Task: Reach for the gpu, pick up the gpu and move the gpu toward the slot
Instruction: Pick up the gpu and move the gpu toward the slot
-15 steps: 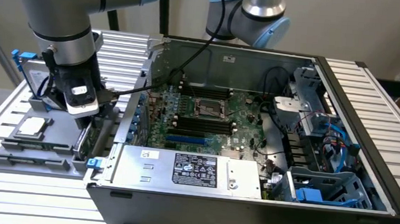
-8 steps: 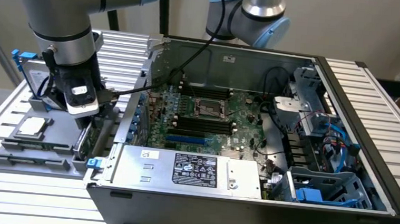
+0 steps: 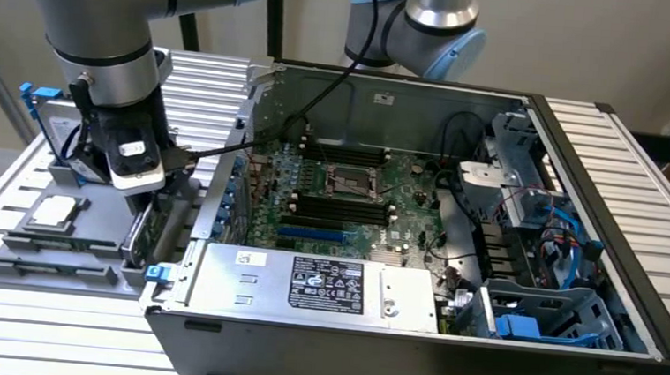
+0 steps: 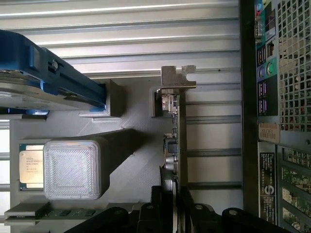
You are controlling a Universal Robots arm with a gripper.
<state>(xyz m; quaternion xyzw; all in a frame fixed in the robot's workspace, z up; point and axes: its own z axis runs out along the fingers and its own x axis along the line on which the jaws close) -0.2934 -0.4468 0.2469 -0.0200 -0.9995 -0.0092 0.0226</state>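
One robot arm reaches down on the exterior view's left, next to an open computer case [image 3: 418, 357]. Its gripper [image 3: 152, 203] is low over a grey holder [image 3: 82, 263] that rests on the ribbed metal tabletop [image 3: 17, 342].

The gpu [image 3: 140, 231] stands up on its thin edge in the holder, on the side nearest the case. In the wrist view the gpu [image 4: 181, 138] shows as a thin green strip seen from its edge, and its silver bracket [image 4: 177, 77] is at the end far from the gripper [image 4: 176, 216]. The card runs in between the two black jaws, one on each side and very near it. I cannot tell if they are pinching the card or just close to it.

Other parts sit in the same holder. A square chip [image 3: 54, 212] lies flat. A hard drive [image 3: 47, 119] with a blue frame stands at the back. A green memory stick [image 4: 48, 212] lies in a long groove near the chip.

Inside the case the green main board [image 3: 347, 193] lies flat, with a silver box [image 3: 304, 283] at the front and blue cables [image 3: 567, 244] on the exterior view's right.
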